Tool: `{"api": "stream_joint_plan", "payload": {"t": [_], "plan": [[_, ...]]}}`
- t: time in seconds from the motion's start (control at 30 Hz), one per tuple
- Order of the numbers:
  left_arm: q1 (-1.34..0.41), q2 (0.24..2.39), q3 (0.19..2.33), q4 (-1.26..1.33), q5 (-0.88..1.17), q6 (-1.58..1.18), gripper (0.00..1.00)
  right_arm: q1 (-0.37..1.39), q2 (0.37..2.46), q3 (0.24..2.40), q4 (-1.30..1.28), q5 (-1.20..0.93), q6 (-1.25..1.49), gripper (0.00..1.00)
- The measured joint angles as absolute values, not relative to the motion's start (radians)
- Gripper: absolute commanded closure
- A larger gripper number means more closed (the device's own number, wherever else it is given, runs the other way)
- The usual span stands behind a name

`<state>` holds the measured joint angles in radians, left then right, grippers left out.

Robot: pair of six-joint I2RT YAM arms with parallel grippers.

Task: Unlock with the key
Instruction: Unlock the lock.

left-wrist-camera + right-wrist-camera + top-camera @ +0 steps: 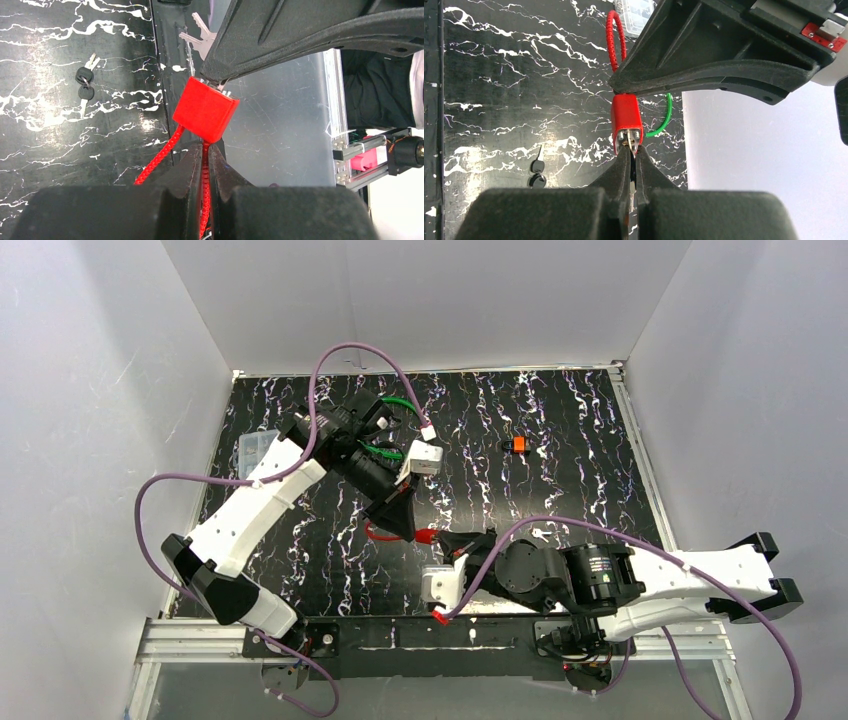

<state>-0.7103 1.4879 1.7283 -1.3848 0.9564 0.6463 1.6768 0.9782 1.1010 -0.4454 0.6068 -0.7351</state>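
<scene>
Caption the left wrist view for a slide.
Left gripper, jaws shut on the red cable, steadies the red padlock as the right gripper holds a key at its end.

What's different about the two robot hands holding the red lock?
The left gripper pinches the red cable. The right gripper pinches a thin metal piece, likely the key, at the other end of the red padlock. The left gripper reaches in from the table's left side, while the right gripper comes from the right. Both are black and shut, and they meet at the padlock.
</scene>
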Motion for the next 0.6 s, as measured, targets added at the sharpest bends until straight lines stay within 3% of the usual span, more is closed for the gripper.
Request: {"api": "stream_joint_plan", "payload": {"t": [0.27,0.47,0.6], "plan": [[-0.709,1.473,1.728,-1.356,0.940,0.597,1.00,1.676,0.962,1.057,-0.384,0.616,-0.705,0.96],[-0.709,1.450,1.727,-1.324,0.931,0.577,1.00,1.676,0.957,1.056,-0.373,0.588,-0.647,0.44],[-0.712,1.442,1.713,-1.311,0.941,0.566,1.00,1.670,0.941,1.058,-0.374,0.557,-0.614,0.39]]}}
